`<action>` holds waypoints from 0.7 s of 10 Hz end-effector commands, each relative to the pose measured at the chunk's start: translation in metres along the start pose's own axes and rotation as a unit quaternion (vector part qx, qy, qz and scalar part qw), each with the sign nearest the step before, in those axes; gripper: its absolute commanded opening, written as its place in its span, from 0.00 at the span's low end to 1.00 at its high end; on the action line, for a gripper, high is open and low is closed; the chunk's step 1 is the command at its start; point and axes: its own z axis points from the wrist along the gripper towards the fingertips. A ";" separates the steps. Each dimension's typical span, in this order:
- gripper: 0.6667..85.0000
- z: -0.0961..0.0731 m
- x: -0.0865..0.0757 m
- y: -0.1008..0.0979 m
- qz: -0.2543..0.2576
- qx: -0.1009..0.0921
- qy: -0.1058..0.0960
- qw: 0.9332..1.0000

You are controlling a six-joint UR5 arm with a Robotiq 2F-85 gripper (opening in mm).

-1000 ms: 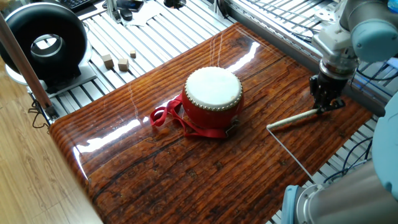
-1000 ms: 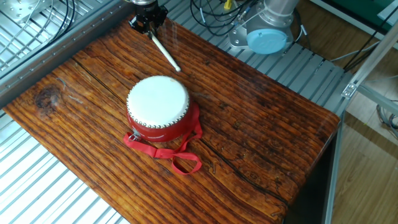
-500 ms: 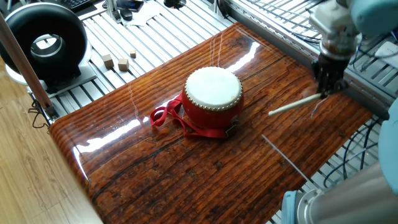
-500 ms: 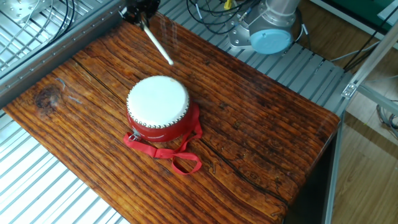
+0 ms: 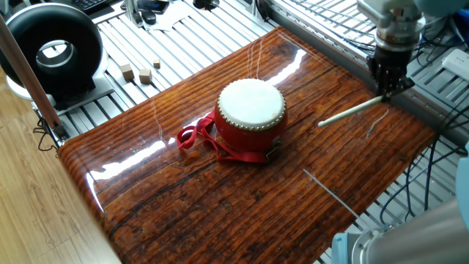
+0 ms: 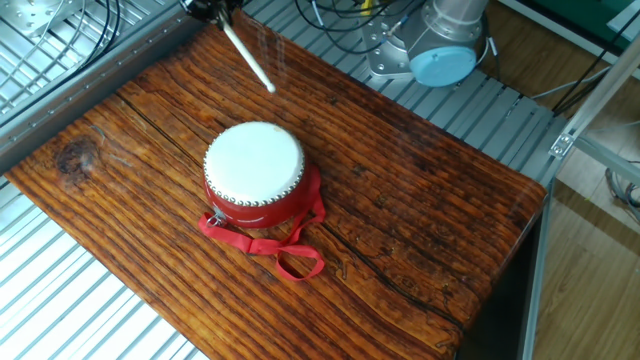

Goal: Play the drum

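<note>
The red drum [image 5: 250, 117] with its off-white skin and red ribbon strap [image 5: 195, 137] sits in the middle of the wooden table [image 5: 220, 198]; it also shows in the other fixed view [image 6: 254, 172]. My gripper [image 5: 386, 86] is shut on the end of a pale wooden drumstick [image 5: 352, 111] and holds it in the air to the right of the drum, its free tip pointing toward the drum. In the other fixed view the drumstick [image 6: 247, 57] slants down from the gripper [image 6: 214, 10] at the top edge, its tip short of the drum.
A black ring-shaped device [image 5: 51, 51] stands at the back left beside small wooden blocks [image 5: 139, 72]. Metal racks [image 5: 322, 22] run along the table's far side. The arm's base [image 6: 440, 50] and cables are at the table's front right. A thin rod's reflection lies on the table [image 5: 330, 192].
My gripper has risen off the table with the drumstick and shifted slightly away, lifting the stick clear of the wood. The drum has not moved.
</note>
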 end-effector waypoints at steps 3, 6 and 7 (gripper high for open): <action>0.00 -0.024 -0.026 0.009 0.005 -0.013 -0.006 1.000; 0.00 -0.034 -0.056 0.016 0.016 -0.011 -0.019 1.000; 0.00 -0.035 -0.059 0.017 0.015 -0.008 -0.022 1.000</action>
